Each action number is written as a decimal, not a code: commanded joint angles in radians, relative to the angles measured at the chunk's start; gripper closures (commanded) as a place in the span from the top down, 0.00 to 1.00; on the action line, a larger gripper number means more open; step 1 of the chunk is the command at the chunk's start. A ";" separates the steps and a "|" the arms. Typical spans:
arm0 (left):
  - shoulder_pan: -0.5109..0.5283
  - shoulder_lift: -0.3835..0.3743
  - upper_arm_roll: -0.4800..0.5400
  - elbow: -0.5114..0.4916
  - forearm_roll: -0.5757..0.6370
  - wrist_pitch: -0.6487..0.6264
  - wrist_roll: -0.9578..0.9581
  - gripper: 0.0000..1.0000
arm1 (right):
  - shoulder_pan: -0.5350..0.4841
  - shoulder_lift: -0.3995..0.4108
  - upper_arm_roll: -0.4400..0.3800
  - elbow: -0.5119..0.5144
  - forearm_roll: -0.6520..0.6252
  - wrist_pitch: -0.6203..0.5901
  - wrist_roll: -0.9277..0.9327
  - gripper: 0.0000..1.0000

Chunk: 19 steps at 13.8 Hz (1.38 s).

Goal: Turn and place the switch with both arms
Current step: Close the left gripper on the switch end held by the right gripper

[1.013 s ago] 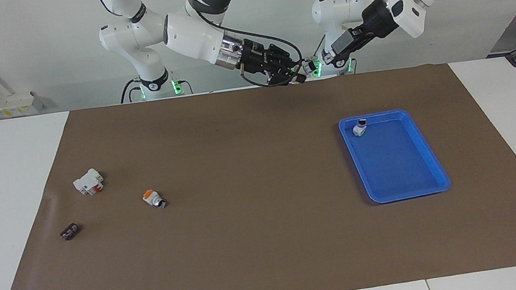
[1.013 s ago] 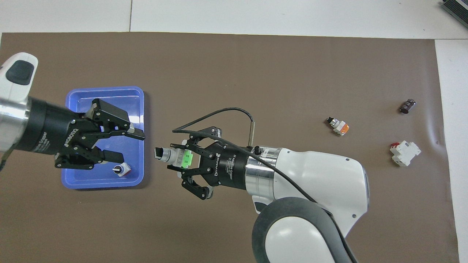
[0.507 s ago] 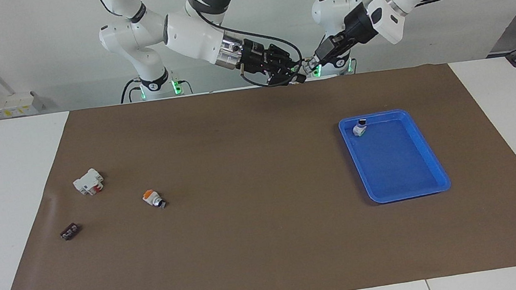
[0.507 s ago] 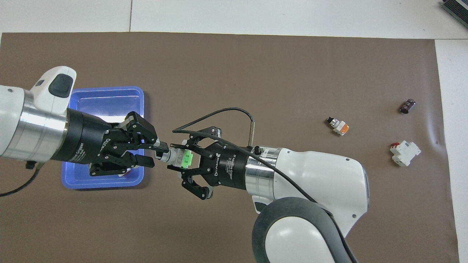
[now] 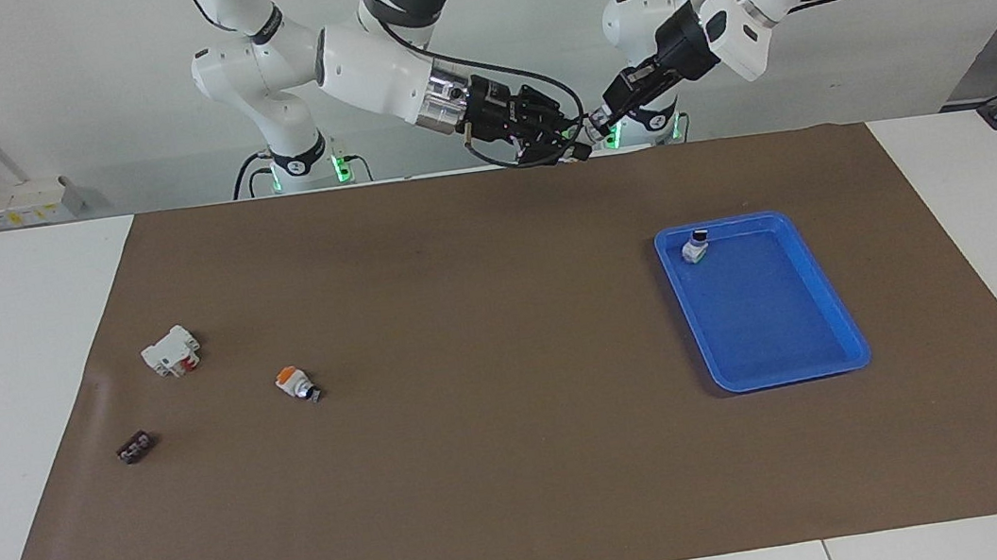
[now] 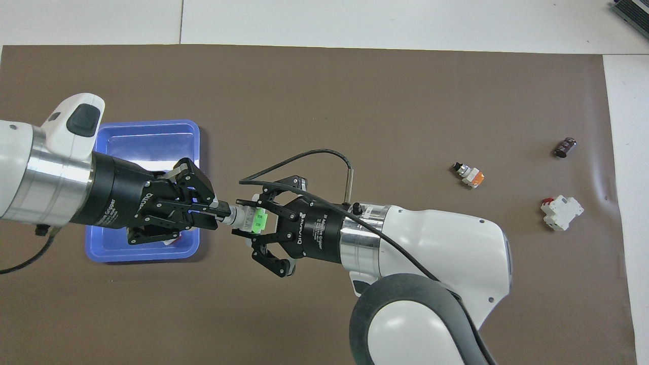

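1. Handover is the step in hand: the small white-bodied switch with a light green block at one end and a silver-black knob at the other is up in the air between the two grippers, over the brown mat just beside the blue plastic tray
2. Black two-finger right gripper clamps the switch at its green end, fingers shut on it, exactly as one second ago; this arm has not moved
3. Black two-finger left gripper is what changed: a second ago it hung wide open over the tray, apart from the switch; now it has come across to the knob end and its fingers have narrowed around the knob, seemingly touching it
4. I judge that the left grip is only just forming, so the switch is probably held from both ends for this instant
5. For the task this means the turning can begin soon; the placing is not yet done
6. Another small white switch stands in the tray corner nearest to the robots
7. Orange-ended switch, white block with a red part and small dark part lie untouched toward the right arm's end of the table
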 commanded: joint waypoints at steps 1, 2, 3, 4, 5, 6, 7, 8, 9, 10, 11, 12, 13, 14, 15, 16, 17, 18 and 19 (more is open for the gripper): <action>-0.011 -0.031 0.010 -0.042 -0.014 0.053 -0.001 0.30 | -0.001 0.008 0.001 0.014 0.006 -0.001 0.011 0.00; -0.011 -0.033 0.010 -0.043 -0.013 0.055 0.000 0.30 | -0.001 0.008 0.001 0.014 0.006 -0.001 0.011 0.00; -0.011 -0.033 0.010 -0.046 -0.013 0.061 0.002 0.30 | -0.001 0.008 0.001 0.014 0.006 -0.001 0.011 0.00; -0.011 -0.033 0.010 -0.050 -0.013 0.068 0.002 0.30 | -0.001 0.008 0.001 0.014 0.006 -0.001 0.011 0.00; -0.011 -0.036 0.010 -0.059 -0.013 0.077 0.005 0.30 | -0.001 0.008 0.001 0.014 0.006 -0.001 0.011 0.00; -0.011 -0.042 0.010 -0.069 -0.013 0.087 0.015 0.30 | -0.001 0.008 0.001 0.014 0.006 -0.001 0.010 0.00; -0.011 -0.045 0.010 -0.077 -0.013 0.088 0.022 0.30 | -0.001 0.008 0.001 0.014 0.006 -0.001 0.011 0.00; -0.011 -0.047 0.010 -0.080 -0.013 0.078 0.022 0.30 | -0.001 0.008 0.001 0.014 0.006 -0.001 0.010 0.00; -0.008 -0.051 0.010 -0.079 -0.013 0.052 0.020 0.30 | -0.001 0.008 0.001 0.014 0.006 -0.001 0.011 0.00; -0.003 -0.051 0.012 -0.077 -0.013 0.035 0.022 0.30 | -0.001 0.008 0.001 0.014 0.006 -0.001 0.011 0.00; 0.000 -0.051 0.012 -0.074 -0.013 0.035 0.022 0.30 | -0.001 0.008 0.001 0.014 0.006 -0.001 0.010 0.00; 0.002 -0.050 0.012 -0.070 -0.013 0.036 0.022 0.30 | -0.001 0.008 0.001 0.014 0.006 -0.001 0.010 0.00; 0.002 -0.050 0.012 -0.069 -0.013 0.036 0.022 0.30 | -0.001 0.008 0.001 0.014 0.006 -0.001 0.010 0.00; 0.002 -0.050 0.012 -0.069 -0.013 0.033 0.022 0.30 | -0.001 0.008 0.001 0.014 0.006 -0.001 0.010 0.00; 0.003 -0.051 0.012 -0.069 -0.013 0.033 0.022 0.30 | -0.001 0.008 0.001 0.014 0.006 -0.001 0.010 0.00; 0.003 -0.050 0.012 -0.068 -0.013 0.033 0.022 0.30 | -0.001 0.008 0.001 0.014 0.006 -0.001 0.010 0.00; 0.003 -0.050 0.012 -0.066 -0.013 0.035 0.023 0.30 | -0.001 0.008 -0.001 0.014 0.006 -0.001 0.010 0.00; 0.003 -0.051 0.013 -0.068 -0.011 0.032 0.028 0.30 | -0.001 0.008 0.001 0.014 0.006 -0.001 0.010 0.00; 0.003 -0.053 0.016 -0.069 -0.011 0.029 0.031 0.30 | -0.001 0.008 0.001 0.014 0.006 -0.001 0.010 0.00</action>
